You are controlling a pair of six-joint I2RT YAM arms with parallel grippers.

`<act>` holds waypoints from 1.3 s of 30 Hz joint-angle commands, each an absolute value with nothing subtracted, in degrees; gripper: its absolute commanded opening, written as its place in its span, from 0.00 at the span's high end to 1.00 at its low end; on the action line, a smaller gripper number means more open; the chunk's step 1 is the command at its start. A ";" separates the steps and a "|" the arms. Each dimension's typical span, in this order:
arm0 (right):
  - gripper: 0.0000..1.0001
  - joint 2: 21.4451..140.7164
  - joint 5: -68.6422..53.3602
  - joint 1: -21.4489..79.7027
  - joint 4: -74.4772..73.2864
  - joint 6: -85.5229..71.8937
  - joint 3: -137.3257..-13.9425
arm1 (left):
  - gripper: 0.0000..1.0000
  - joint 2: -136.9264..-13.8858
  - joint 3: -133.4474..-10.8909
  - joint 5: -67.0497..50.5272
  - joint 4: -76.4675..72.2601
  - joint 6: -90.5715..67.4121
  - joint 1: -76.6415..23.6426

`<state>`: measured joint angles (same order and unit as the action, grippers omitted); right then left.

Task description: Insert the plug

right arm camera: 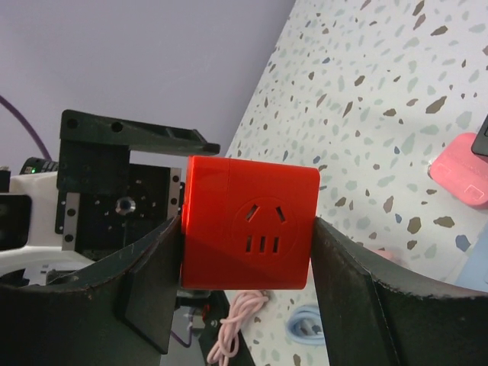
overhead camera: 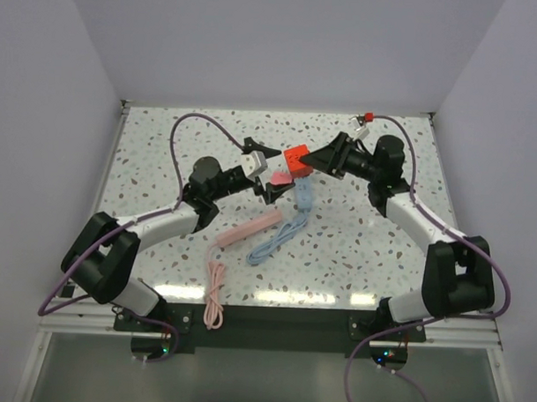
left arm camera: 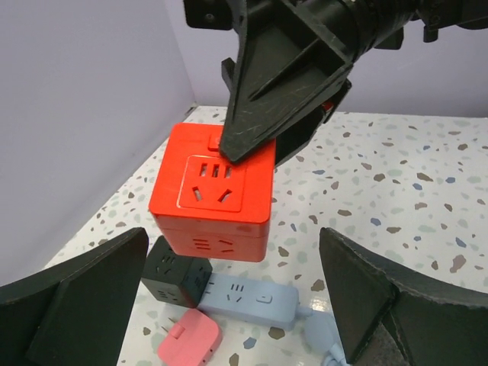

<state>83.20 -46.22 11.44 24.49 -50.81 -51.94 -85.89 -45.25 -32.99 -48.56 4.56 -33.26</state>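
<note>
Top external shows the speckled table (overhead camera: 355,248) with both arms meeting over its far middle. The right gripper (overhead camera: 312,160) is clamped on the red socket cube (overhead camera: 295,155) and holds it up off the surface. The left gripper (overhead camera: 265,172) faces it with its jaws spread wide and nothing between them.

The main risk, as I judge it, is that the cube is pinched only by two of its smooth faces. A push from a plug that is off-centre could twist or slide it in that grip, and the pins would then jam beside the slots.

A second risk is clutter. The blue socket bar (left arm camera: 252,299), the black cube (left arm camera: 177,278) and the pink plug (left arm camera: 191,339) lie touching or nearly so under the red cube. Wide jaws coming down for the plug could nudge its neighbours or catch the wrong one.

The red cube has no long axis. One socket face tilts up toward the left wrist camera and another looks at the right wrist camera.

The pink plug lies flat on the table — its pins seem to point toward the wall side, but they are too small to be sure.
</note>
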 commanded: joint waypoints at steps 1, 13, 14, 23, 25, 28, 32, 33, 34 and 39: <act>1.00 79.72 -48.34 11.34 28.30 -51.86 -51.59 | 0.00 -86.48 -47.20 -31.99 -55.80 1.85 -31.91; 1.00 79.98 -49.48 11.51 28.92 -51.94 -51.68 | 0.00 -90.96 -51.41 -37.18 -59.68 -2.46 -31.99; 1.00 80.07 -49.48 11.60 29.00 -51.94 -51.68 | 0.00 -91.66 -51.68 -37.96 -59.68 -2.90 -31.91; 1.00 82.09 -50.10 12.13 30.41 -52.38 -51.86 | 0.23 -96.15 -54.14 -41.39 -59.06 -4.13 -32.17; 1.00 82.61 -50.19 12.22 30.59 -52.38 -51.94 | 0.30 -96.85 -54.84 -41.83 -58.80 -4.31 -32.08; 1.00 83.05 -50.27 12.22 30.50 -52.29 -52.03 | 0.45 -98.61 -55.89 -42.36 -58.36 -4.39 -32.08; 1.00 82.62 -48.44 12.22 26.12 -48.53 -52.64 | 0.84 -99.93 -56.60 -42.54 -58.62 -4.31 -32.08; 1.00 82.53 -48.08 12.30 24.89 -47.56 -52.99 | 0.93 -100.28 -56.86 -42.71 -58.45 -4.22 -32.08; 0.97 82.44 -47.55 12.30 22.61 -46.68 -53.26 | 1.00 -100.63 -57.30 -42.71 -58.10 -3.96 -32.08; 0.20 82.00 -44.74 11.95 17.93 -42.19 -54.32 | 1.00 -102.74 -57.66 -44.99 -57.57 -1.94 -31.99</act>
